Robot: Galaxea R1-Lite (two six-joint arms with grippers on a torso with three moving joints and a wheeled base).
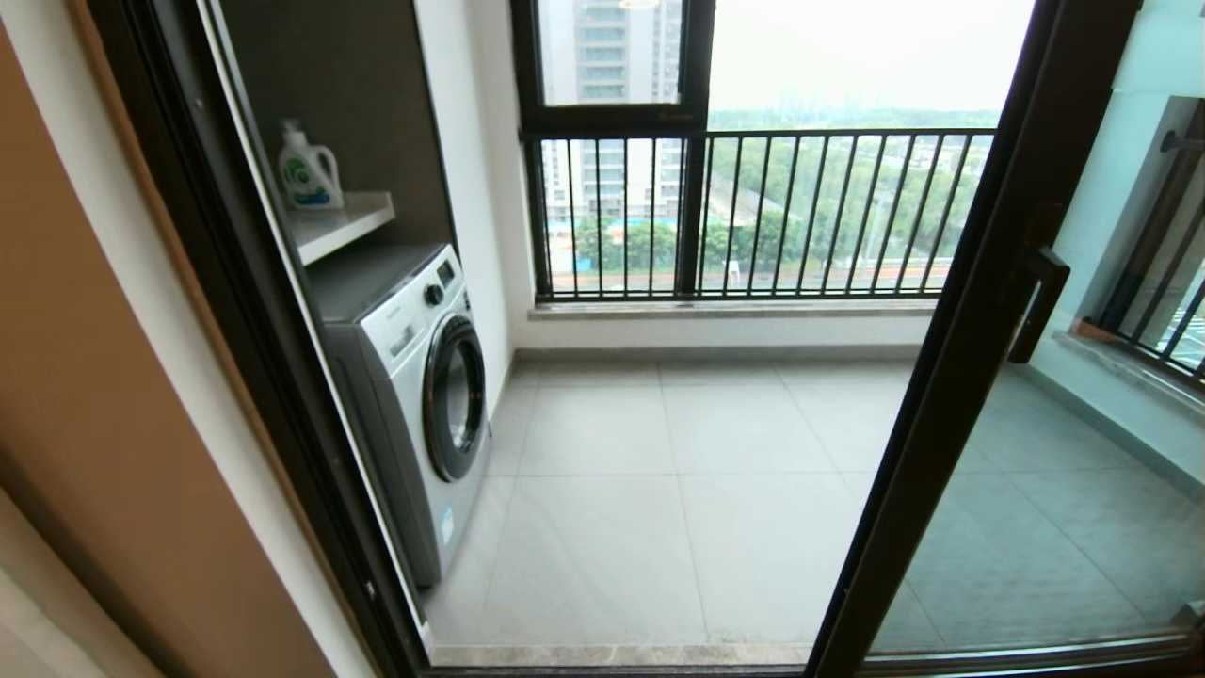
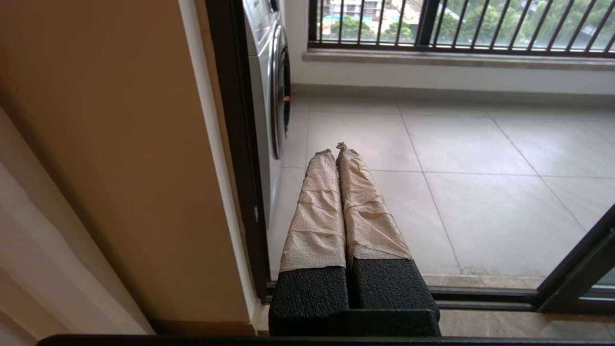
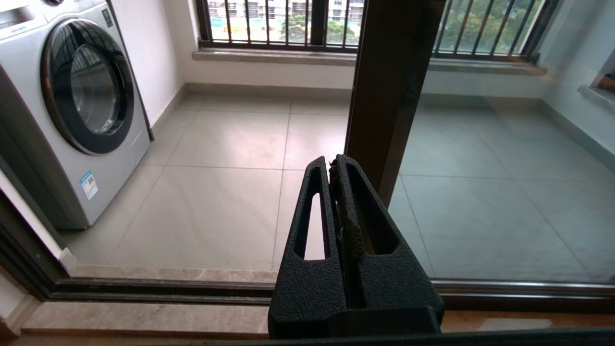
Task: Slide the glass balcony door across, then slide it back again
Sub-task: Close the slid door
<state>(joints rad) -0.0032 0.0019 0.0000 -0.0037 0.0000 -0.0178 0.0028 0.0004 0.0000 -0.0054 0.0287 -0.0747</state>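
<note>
The glass balcony door (image 1: 951,377) stands slid to the right, its dark brown frame edge slanting down the head view with the dark bar handle (image 1: 1039,306) on it. The doorway to its left is open onto the balcony. In the right wrist view my right gripper (image 3: 332,163) is shut with nothing in it, just in front of the door's frame edge (image 3: 384,96), not touching the handle. In the left wrist view my left gripper (image 2: 335,150), with tape-wrapped fingers (image 2: 317,206), is shut and empty, pointing through the opening near the left jamb (image 2: 235,144). Neither arm shows in the head view.
A white washing machine (image 1: 414,377) stands at the balcony's left, with a detergent bottle (image 1: 309,169) on a shelf above. The outer window with black railing bars (image 1: 753,217) closes the far side. The floor track (image 3: 158,288) runs along the threshold. A beige wall (image 2: 105,144) lies left.
</note>
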